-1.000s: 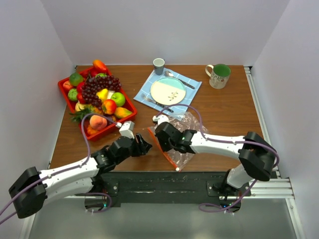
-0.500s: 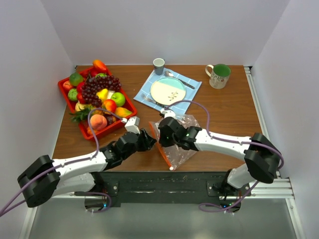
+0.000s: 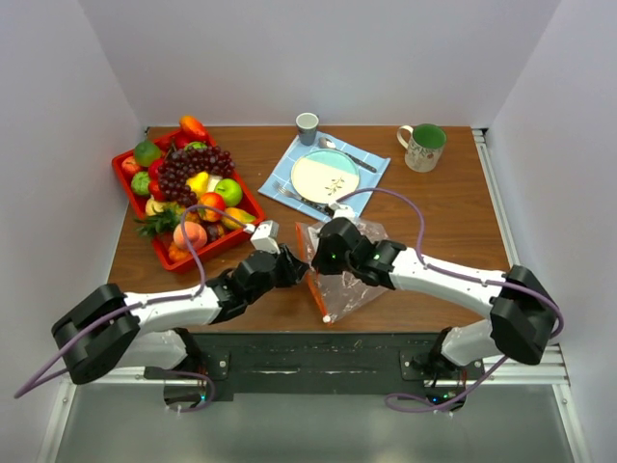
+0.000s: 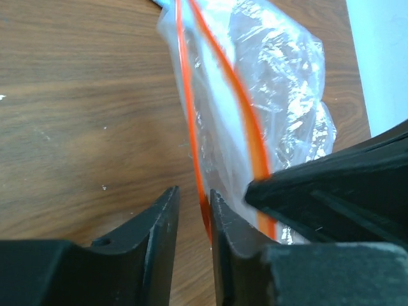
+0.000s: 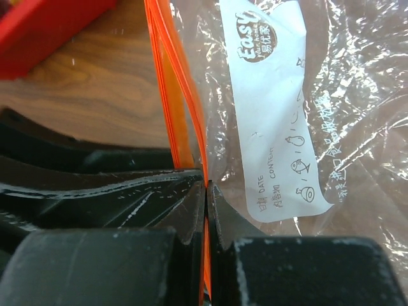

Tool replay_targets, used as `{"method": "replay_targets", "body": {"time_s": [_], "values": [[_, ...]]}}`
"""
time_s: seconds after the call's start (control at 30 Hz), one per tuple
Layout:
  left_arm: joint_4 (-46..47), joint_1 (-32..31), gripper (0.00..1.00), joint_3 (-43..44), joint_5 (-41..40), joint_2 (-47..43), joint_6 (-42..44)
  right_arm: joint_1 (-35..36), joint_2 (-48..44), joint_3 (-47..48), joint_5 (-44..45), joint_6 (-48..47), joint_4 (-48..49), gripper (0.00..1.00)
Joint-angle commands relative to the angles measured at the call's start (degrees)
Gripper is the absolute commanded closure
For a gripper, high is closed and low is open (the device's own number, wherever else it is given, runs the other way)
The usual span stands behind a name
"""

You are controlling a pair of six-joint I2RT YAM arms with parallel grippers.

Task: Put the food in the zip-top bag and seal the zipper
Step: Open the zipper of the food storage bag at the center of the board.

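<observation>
The clear zip-top bag lies crumpled near the table's front edge, its orange-red zipper facing left. My right gripper is shut on one zipper strip, just left of the bag's white label. My left gripper is narrowly open, and the other zipper strip runs between its fingers, close against the right one. The mouth is parted between the two strips. The food, grapes, apples, a peach and other pieces, fills the red tray at far left.
A blue napkin with a plate, fork and spoon lies at the table's centre back. A small cup and a green-lined mug stand at the back. The tray's corner shows in the right wrist view. White walls surround the table.
Both grippers have moved away from the front edge, taking the bag's mouth with them. The left gripper has closed in on the zipper beside the right gripper.
</observation>
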Motion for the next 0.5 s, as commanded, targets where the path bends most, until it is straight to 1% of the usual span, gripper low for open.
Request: {"method": "replay_targets", "body": {"time_s": [0.0,0.03,0.07,0.1,0.17,0.2,0.27,0.33,0.4,0.47], "values": [[-0.39,0.48,0.83,3.78,-2.47,2.40,1.18,-2.73,-4.67,1.03,3.71,2.54,-2.90,1.00],[-2.25,0.92,0.86,4.31,-3.35,2.41,2.05,-4.04,-5.47,1.47,4.68,2.97,-4.67,1.00],[-4.01,3.01,0.89,4.48,-3.88,2.15,2.41,-4.49,-6.26,1.91,6.17,2.98,-6.34,1.00],[-5.59,4.68,0.95,4.05,-2.41,1.62,2.93,-4.75,-8.09,2.70,8.53,2.98,-9.40,1.00],[-5.78,8.37,1.00,4.22,-0.21,1.09,5.92,-5.37,-9.95,3.06,10.74,2.98,-11.53,1.00],[-8.22,8.57,1.00,5.01,-0.63,1.26,6.88,-5.37,-11.00,3.23,11.45,3.06,-12.93,1.00],[-8.94,8.57,1.00,7.02,-0.29,2.58,9.17,-5.37,-13.29,3.59,12.77,3.24,-13.82,1.00],[-5.88,8.48,1.00,7.56,3.92,4.68,10.49,-5.46,-14.35,4.29,12.69,3.33,-13.74,1.00],[-4.12,7.26,1.00,9.66,6.91,6.36,11.37,-5.37,-14.00,5.60,12.86,3.07,-12.78,1.00],[-5.25,4.11,1.00,13.25,6.49,8.90,12.87,-5.37,-12.08,7.62,12.77,2.10,-12.94,1.00]]}}
